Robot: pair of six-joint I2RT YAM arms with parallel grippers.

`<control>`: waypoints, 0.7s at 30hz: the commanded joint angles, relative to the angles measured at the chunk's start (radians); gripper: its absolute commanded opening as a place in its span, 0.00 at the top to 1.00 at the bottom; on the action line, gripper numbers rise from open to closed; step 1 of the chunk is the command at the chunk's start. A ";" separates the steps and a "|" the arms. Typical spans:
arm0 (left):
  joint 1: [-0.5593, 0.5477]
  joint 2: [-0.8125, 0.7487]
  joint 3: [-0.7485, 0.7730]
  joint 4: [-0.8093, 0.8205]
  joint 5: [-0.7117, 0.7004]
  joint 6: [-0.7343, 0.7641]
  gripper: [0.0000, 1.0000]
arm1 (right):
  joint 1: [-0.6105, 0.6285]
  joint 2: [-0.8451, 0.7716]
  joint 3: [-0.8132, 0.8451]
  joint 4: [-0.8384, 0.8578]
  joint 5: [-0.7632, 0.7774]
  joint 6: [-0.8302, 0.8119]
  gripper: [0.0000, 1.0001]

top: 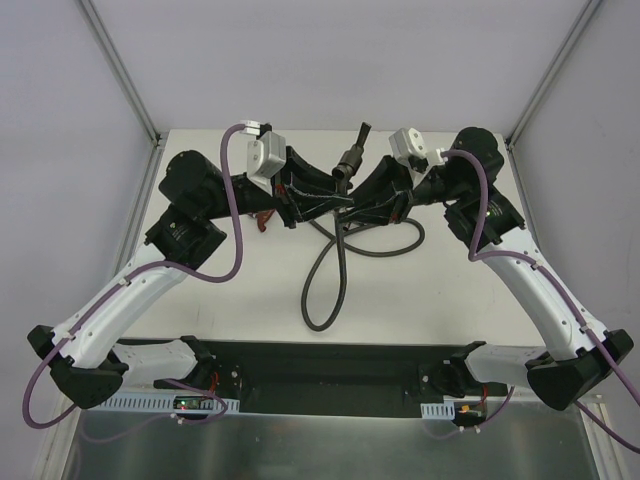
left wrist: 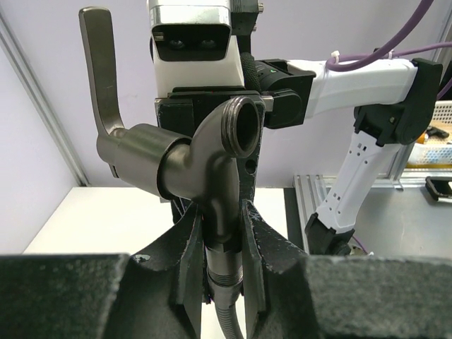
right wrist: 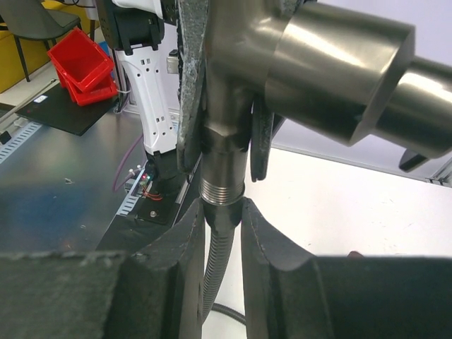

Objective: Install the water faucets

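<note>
Metal faucet (left wrist: 141, 159) is gripped by left end effector (left wrist: 221, 226) | hose (right wrist: 214, 275) is gripped by right end effector (right wrist: 222, 212) below thread | step: joining, as judged | next: hose to be screwed on straight

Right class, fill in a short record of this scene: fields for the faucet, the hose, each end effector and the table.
faucet: grey metal, with a lever handle, held off the table
hose: dark, flexible, hanging from the faucet's threaded end and looping on the table
left end effector: shut on the faucet's stem
right end effector: shut on the hose just below the thread
joint: cannot tell if screwed tight
</note>
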 commanded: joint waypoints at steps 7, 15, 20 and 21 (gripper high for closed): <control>-0.029 0.021 0.050 -0.062 -0.031 0.165 1.00 | -0.006 -0.035 0.047 0.028 -0.007 -0.019 0.98; -0.029 0.050 0.079 -0.160 -0.084 0.251 1.00 | -0.006 -0.040 0.026 0.027 -0.003 -0.023 0.98; -0.029 0.052 0.080 -0.142 -0.094 0.218 1.00 | -0.004 -0.047 0.015 0.027 0.010 -0.031 0.98; -0.031 0.049 0.064 -0.128 -0.099 0.209 1.00 | -0.004 -0.049 0.009 0.027 0.014 -0.031 0.98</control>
